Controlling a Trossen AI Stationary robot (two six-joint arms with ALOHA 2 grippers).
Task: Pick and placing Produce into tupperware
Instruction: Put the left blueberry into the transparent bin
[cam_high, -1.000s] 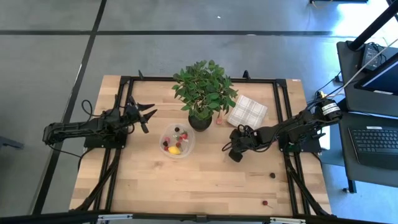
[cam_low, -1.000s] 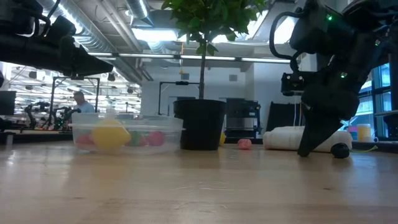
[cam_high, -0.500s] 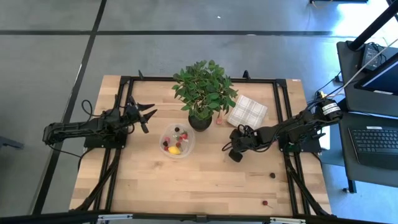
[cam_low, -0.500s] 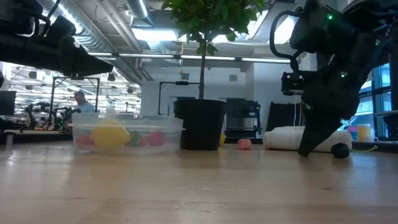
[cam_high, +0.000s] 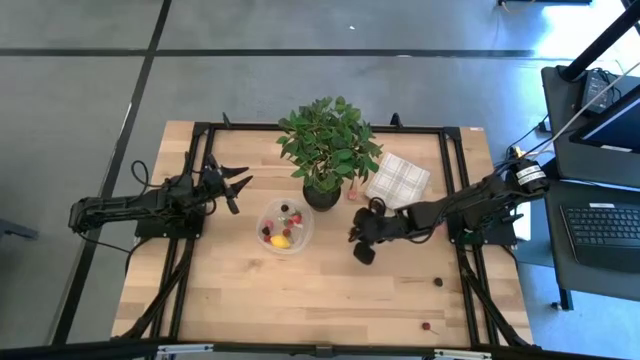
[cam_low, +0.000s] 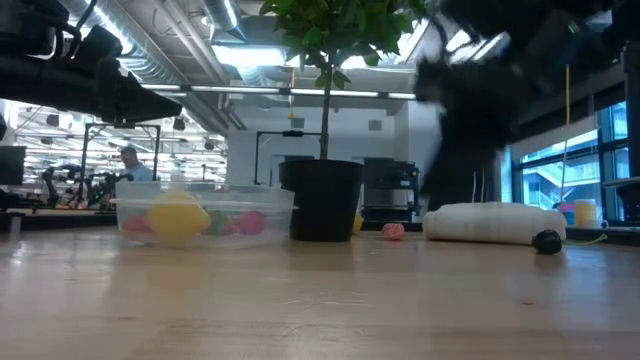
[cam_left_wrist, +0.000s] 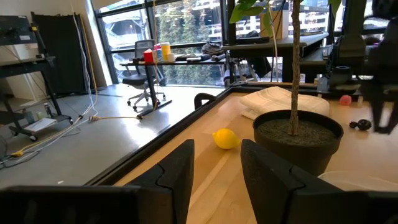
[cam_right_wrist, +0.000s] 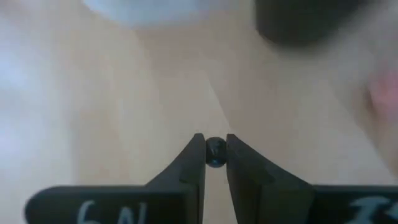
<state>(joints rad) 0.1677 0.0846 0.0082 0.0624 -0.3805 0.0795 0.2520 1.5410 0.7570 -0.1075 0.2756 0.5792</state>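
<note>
The tupperware (cam_high: 284, 226) is a clear shallow container left of the table's middle, with red, dark and yellow produce inside; the low view shows it too (cam_low: 205, 213). My right gripper (cam_high: 362, 252) hangs over the table just right of it, shut on a tiny dark berry (cam_right_wrist: 215, 151). In the low view this arm is only a dark blur (cam_low: 470, 90). My left gripper (cam_high: 240, 183) waits at the left, open (cam_left_wrist: 217, 168), holding nothing. My right gripper pinches the small dark berry by its two sides (cam_right_wrist: 213, 157) between its two fingertips (cam_right_wrist: 194, 152), at their free ends. The fingers slant down toward the table. The berry is lifted clear of the wood.
A potted plant (cam_high: 325, 150) stands behind the tupperware, with a white checked cloth (cam_high: 397, 178) to its right. Loose pieces lie about: a pink one (cam_low: 394, 231), a dark one (cam_low: 546, 241), a lemon (cam_left_wrist: 225, 139), and two near the right front (cam_high: 437, 282) (cam_high: 426, 325).
My right gripper has risen off the table and swung toward the table's left, toward the tupperware. Most of this move came in the last half second, and it blurs the low view.
</note>
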